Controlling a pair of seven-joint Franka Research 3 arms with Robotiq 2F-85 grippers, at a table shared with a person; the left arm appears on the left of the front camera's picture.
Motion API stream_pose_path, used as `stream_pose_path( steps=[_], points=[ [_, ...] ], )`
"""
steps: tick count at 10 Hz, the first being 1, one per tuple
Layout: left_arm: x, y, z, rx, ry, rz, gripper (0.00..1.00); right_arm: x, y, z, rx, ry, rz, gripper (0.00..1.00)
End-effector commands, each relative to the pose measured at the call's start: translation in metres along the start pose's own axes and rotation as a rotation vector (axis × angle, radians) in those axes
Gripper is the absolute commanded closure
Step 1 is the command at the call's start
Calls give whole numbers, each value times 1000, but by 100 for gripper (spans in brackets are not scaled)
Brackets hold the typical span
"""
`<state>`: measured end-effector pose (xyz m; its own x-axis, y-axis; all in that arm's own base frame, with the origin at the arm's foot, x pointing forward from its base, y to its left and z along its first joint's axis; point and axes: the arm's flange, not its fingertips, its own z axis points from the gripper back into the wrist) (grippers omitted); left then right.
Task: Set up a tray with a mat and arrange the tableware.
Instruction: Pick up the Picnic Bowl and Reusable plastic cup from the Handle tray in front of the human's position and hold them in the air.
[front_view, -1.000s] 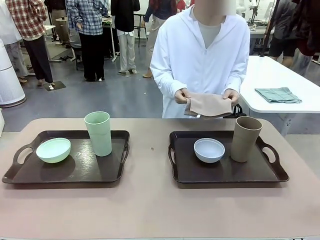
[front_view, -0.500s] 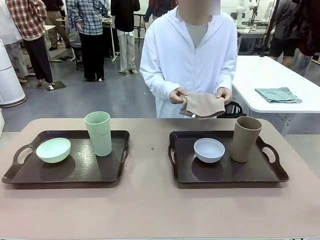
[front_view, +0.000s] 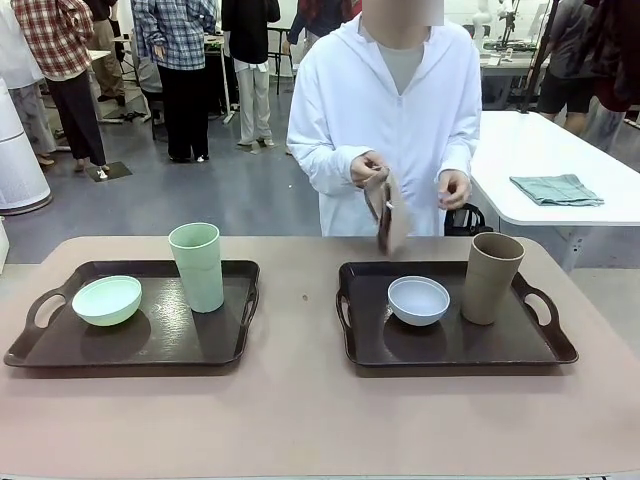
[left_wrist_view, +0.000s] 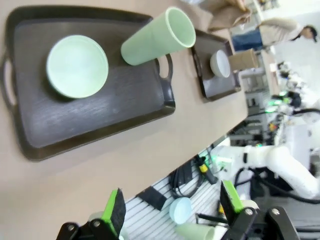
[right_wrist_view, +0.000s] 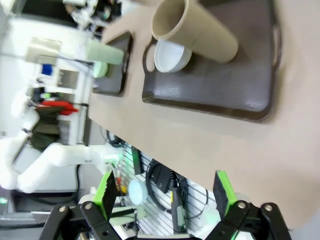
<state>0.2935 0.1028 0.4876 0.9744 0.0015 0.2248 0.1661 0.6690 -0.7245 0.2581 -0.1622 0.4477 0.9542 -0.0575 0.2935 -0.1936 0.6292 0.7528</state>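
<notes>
A pinkish table (front_view: 300, 420) in a crowded workshop bears two trays (front_view: 170, 340). The tan mat (front_view: 392, 222) dangles from a person's hand (front_view: 368, 172); left gripper (left_wrist_view: 171, 187) and right gripper (right_wrist_view: 164, 175) gape empty.

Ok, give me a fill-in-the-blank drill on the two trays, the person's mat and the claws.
1. The mint green bowl shares the left tray with a pale green ____.
2. On the right tray, the tan tumbler stands beside a greyish white ____.
3. The tan mat hangs from one ____ of the person.
4. The left claw and the right claw are both ____.
Missing words: tumbler; bowl; hand; open.
</notes>
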Motion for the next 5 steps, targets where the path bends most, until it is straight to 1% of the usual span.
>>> stream_pose_path(
  steps=[1, 3, 4, 5],
  points=[
    [34, -45, -18, 135, 43, -158, 0, 36, 4, -10, -44, 29, 179, 0],
    [51, -102, -37, 244, 74, -255, 0, 61, -3, -18, -114, 114, 384, 0],
    [58, -130, -50, 285, 93, -292, 0, 73, -8, -19, -115, 120, 470, 0],
    [65, -160, -63, 327, 113, -322, 0, 82, -12, -22, -109, 95, 533, 0]
  ],
)
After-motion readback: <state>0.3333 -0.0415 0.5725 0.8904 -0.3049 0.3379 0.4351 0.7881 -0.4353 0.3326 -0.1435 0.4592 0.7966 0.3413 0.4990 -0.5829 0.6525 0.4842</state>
